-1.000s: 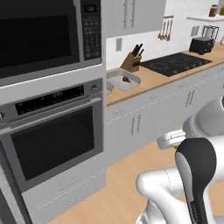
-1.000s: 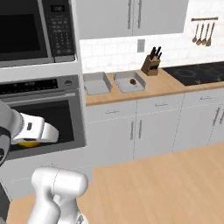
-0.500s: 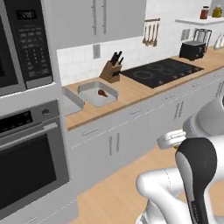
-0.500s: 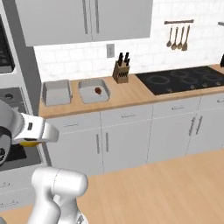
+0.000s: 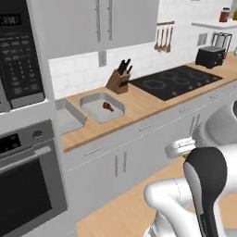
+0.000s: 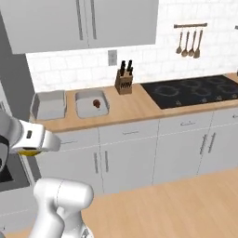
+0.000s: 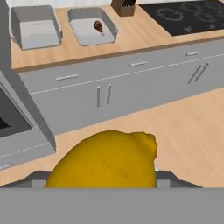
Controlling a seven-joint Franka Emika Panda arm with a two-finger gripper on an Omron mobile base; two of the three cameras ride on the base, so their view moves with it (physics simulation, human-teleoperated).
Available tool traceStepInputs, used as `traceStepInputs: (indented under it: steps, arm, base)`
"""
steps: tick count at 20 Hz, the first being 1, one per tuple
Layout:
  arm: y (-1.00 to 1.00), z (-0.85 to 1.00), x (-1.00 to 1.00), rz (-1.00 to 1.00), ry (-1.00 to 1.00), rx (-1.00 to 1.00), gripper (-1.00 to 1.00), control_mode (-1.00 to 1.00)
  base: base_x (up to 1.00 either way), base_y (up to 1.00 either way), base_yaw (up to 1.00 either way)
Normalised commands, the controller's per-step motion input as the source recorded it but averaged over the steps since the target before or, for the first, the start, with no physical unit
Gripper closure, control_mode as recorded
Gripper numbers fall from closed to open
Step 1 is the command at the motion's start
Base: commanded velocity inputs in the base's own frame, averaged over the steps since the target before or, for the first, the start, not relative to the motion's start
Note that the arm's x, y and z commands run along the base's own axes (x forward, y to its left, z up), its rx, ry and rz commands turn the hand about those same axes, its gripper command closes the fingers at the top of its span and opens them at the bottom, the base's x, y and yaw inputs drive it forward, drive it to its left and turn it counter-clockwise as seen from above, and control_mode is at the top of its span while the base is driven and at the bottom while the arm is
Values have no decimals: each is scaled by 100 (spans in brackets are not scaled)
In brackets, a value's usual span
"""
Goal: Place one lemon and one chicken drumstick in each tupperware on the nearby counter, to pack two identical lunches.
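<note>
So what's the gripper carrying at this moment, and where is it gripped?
A lemon, held between the fingers of the gripper. The hand view shows it from above, so the exact contact points on its sides are hidden.

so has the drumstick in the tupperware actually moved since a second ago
No. The drumstick lies in the same tupperware, beside the knife block. The whole scene shifted across the picture because the base drove.

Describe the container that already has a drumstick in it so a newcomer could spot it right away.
Start at the wooden counter and find the dark knife block by the wall. On its left, away from the cooktop, lie two grey tupperware; the nearer one is it. It alone holds a small brown drumstick.
</note>
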Motion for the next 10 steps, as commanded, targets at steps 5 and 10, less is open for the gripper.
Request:
traceStepInputs:
  steps: [5,10]
  arm:
    - [0,0,0,0,0,0,100,100]
    - [0,0,0,0,0,0,100,100]
  base:
    - [100,-59,29]
    - [100,-37,32]
